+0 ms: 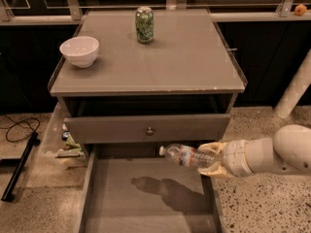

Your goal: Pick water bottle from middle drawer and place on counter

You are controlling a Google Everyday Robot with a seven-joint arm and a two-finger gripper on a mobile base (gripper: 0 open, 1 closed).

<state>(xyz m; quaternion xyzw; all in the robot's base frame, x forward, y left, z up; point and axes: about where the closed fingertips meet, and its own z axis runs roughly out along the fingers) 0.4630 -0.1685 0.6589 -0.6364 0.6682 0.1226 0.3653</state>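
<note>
The tabletop (194,62), a flat grey-brown square with thin raised rims and small chips along its front edge, fills the upper middle of the frame. Below it, at the bottom centre, the middle drawer (112,203) stands pulled out; its plain floor is bare apart from a dark shadow (165,191), and its near end is cut off by the lower edge of the frame. The robot's pale arm (277,154) comes in from the lower right, its far part cut off by the right edge. Between tabletop and open drawer sits a shut drawer front (107,129) with a small round metal knob (149,130). A white bowl (79,51) stands at the left side of the tabletop, unmarked. The water bottle (182,155) hangs in the air above the right rear of the middle drawer, just under the shut drawer front, lying nearly level with its white cap to the left; its label band shows red and blue, but no writing on it can be read. The claw (208,159) is closed around the bottle's base end, one cream finger above and one below, hiding the bottom of the bottle. A green soda can (144,25) stands upright at the rear centre of the tabletop, well apart from the bowl; its print is a mottled green pattern and no brand name can be made out. Small clutter (65,144) left of the cabinet is too dim to identify.
</note>
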